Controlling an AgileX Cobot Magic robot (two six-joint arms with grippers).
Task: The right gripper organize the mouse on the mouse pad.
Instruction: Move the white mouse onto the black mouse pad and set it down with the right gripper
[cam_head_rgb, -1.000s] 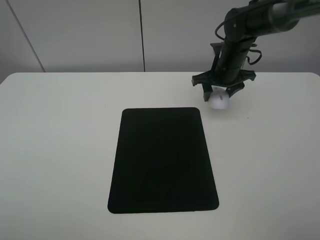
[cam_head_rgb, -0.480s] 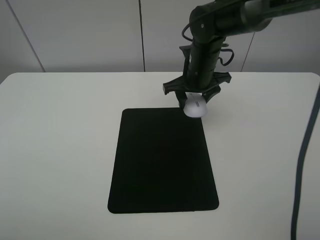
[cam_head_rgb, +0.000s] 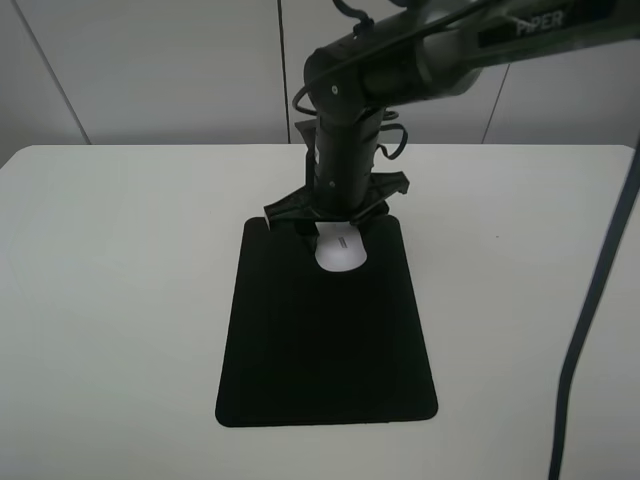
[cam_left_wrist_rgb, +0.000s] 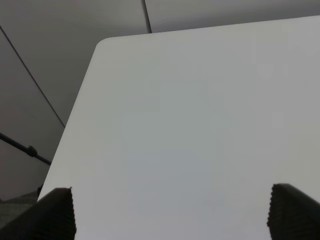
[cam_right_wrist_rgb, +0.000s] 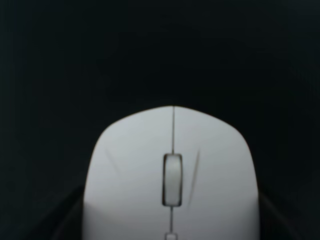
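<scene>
My right gripper is shut on the white mouse and holds it over the far end of the black mouse pad. I cannot tell whether the mouse touches the pad. In the right wrist view the mouse with its scroll wheel fills the lower half, with the black pad behind it. My left gripper is open and empty over bare white table near a corner; it is out of the exterior high view.
The white table carries only the pad. A dark cable hangs down at the right of the exterior high view. A grey wall stands behind the table's far edge.
My right gripper has carried the mouse leftward and toward the front, from the bare table beyond the pad's far right corner to over the pad's far end.
</scene>
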